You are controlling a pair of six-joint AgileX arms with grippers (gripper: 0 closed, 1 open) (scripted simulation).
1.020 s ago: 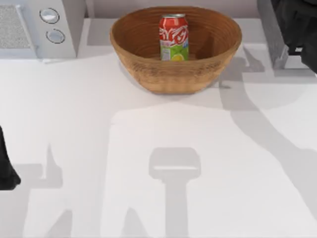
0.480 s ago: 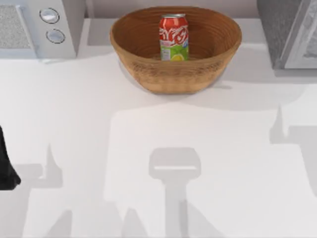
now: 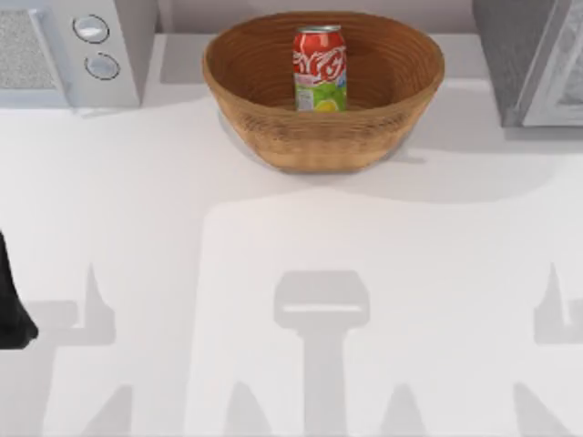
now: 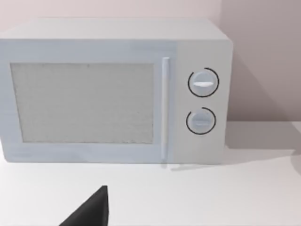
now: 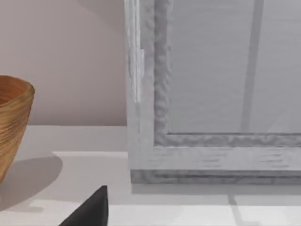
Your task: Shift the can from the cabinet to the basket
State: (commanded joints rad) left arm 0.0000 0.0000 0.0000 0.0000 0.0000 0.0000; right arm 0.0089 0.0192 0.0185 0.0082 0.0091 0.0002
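The red can stands upright inside the brown wicker basket at the back middle of the table. No gripper touches it. The dark grey cabinet stands at the back right; its pale framed door panel faces the right wrist camera, with the basket's edge beside it. A dark tip of my right gripper pokes into the right wrist view, low over the table in front of the cabinet. My left arm rests at the table's left edge, and a tip of my left gripper points toward the microwave.
A pale microwave with two round knobs stands at the back left. The white tabletop in front of the basket bears nothing but arm shadows.
My right arm has pulled away from the cabinet at the back right and left the top view; its shadow slid to the near right. The can and basket stayed put.
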